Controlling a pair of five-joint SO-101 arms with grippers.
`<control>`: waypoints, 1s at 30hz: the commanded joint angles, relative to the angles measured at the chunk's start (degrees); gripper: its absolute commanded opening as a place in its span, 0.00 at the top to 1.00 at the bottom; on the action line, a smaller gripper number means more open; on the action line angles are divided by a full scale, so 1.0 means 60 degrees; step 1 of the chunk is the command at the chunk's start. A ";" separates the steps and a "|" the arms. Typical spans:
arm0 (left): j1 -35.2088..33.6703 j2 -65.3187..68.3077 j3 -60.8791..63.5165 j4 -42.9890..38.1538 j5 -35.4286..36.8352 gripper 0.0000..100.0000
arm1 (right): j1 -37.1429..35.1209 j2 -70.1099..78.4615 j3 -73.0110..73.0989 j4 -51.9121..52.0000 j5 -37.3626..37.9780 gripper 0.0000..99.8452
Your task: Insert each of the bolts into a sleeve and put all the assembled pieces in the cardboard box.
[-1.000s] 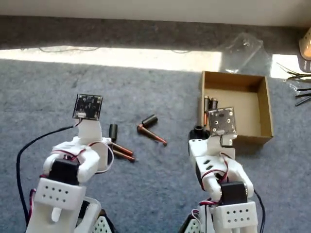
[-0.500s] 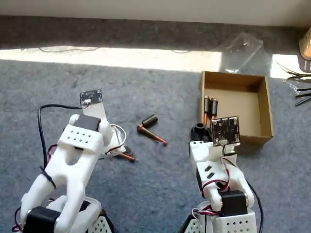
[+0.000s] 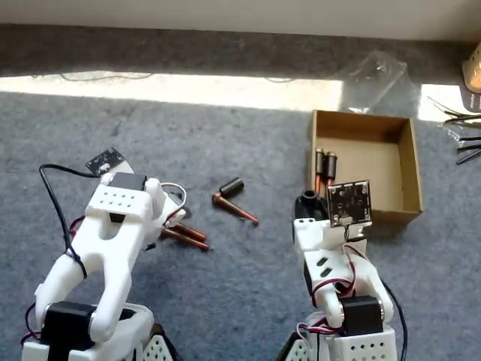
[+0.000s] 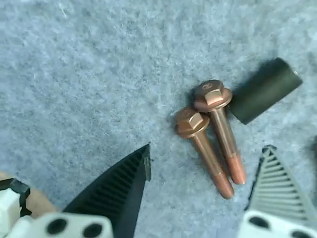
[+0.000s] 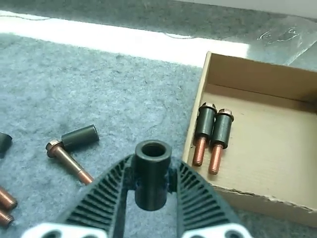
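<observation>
Bolts (image 4: 207, 154), two of them, lie side by side on the carpet (image 4: 74, 74). My left arm (image 3: 113, 226) has swung down, so my left jaws now hang spread over them, ready to grab one. My right jaws still pinch a sleeve (image 5: 151, 173) upright beside the cardboard box (image 5: 257, 79).
</observation>
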 commanded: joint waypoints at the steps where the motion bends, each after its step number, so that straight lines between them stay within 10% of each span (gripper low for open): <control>1: -0.0125 0.0066 0.0066 -0.0513 0.0337 0.68 | 0.0110 -0.0081 -0.0139 -0.0256 -0.0044 1.00; 30: -0.0711 0.0081 0.0799 -0.3165 0.0278 0.68 | 0.0110 -0.0081 -0.0125 -0.0256 -0.0044 0.99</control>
